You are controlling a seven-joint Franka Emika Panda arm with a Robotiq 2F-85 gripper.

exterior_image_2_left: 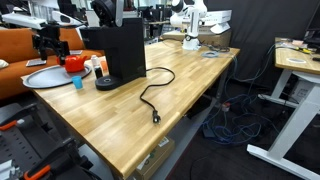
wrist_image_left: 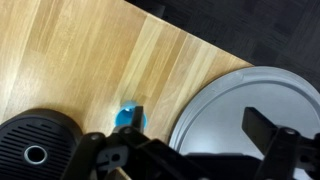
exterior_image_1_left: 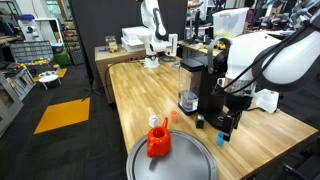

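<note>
A long wooden table (exterior_image_1_left: 140, 95) carries everything. A black coffee machine (exterior_image_1_left: 210, 75) stands on it near the arm. If the machine has a label, it is too small to read in either exterior view. Just beside it a round grey tray (exterior_image_1_left: 190, 162) lies flat, with a red teapot (exterior_image_1_left: 158, 142) on it. A black cable (exterior_image_2_left: 150, 100) snakes loose across the wood, well apart from the tray.

The gripper (exterior_image_1_left: 229, 122) hangs low over the table between machine and tray. Its fingers are spread as wide as they go, with nothing between them.

The thing nearest to it is a small blue cup (wrist_image_left: 130, 117). In the wrist view the cup stands on bare wood between a round black grille (wrist_image_left: 35, 150) and the tray's rim (wrist_image_left: 250, 100). It is just ahead of one finger and I cannot tell whether they touch.
</note>
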